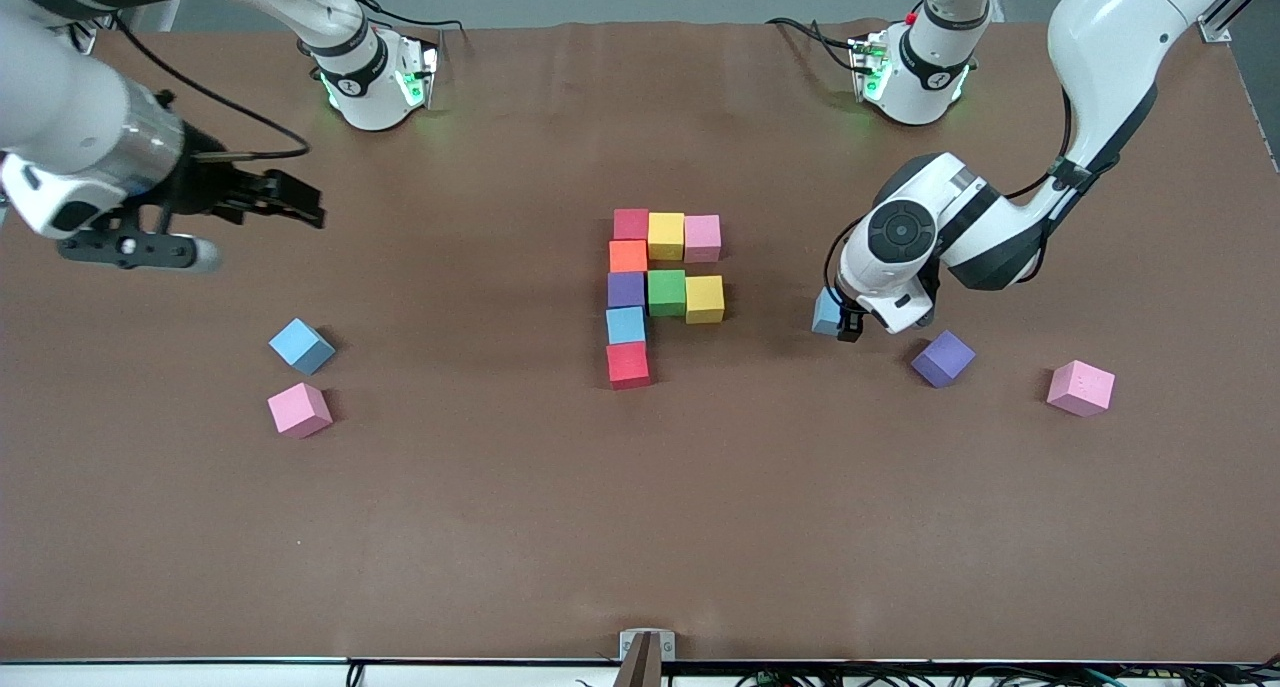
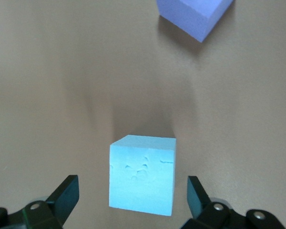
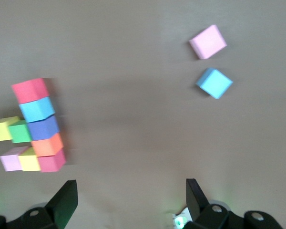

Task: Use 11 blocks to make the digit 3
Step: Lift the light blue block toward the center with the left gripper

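Wrist hides left claw (image 1: 848, 325) astride blue block (image 1: 827, 312).

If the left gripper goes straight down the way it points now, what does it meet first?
Most likely the light blue block: the left gripper hangs just above it with open fingers on either side. The purple block lies off that line. How much height remains is unclear.

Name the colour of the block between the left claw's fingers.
Light blue block; left wrist view shows it best.
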You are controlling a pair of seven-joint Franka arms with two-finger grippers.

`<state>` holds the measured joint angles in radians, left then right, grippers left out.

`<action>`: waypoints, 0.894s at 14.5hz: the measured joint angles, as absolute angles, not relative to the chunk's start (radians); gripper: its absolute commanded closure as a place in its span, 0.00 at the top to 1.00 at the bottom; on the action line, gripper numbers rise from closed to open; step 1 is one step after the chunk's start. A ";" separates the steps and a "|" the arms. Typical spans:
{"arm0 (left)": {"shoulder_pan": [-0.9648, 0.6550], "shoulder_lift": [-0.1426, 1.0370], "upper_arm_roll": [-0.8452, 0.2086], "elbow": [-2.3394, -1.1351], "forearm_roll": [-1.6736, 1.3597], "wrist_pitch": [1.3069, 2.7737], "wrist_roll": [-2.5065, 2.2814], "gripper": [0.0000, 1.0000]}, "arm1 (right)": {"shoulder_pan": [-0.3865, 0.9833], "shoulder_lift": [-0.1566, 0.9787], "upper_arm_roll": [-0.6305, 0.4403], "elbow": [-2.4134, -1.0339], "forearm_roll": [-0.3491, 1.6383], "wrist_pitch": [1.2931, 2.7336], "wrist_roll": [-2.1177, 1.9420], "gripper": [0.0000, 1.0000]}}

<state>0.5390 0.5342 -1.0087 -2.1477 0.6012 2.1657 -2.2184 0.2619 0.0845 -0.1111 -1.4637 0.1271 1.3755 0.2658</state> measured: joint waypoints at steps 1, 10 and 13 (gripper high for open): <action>0.540 0.534 -1.009 -2.157 0.611 2.187 -2.215 1.00 | 0.232 0.075 -0.112 -1.484 0.115 1.381 0.233 1.00; 0.564 0.535 -1.008 -2.208 0.641 2.267 -2.179 1.00 | 0.110 0.070 -0.111 -1.501 0.016 1.432 0.118 1.00; 0.566 0.542 -1.007 -2.220 0.662 2.284 -2.179 1.00 | 0.051 0.069 -0.112 -1.501 0.016 1.461 0.049 1.00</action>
<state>0.5655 0.5421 -1.0067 -2.2199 0.6618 2.2839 -2.1795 0.0510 0.0694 -0.1115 -1.5005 0.0157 1.4606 0.0486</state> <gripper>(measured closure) 0.000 0.000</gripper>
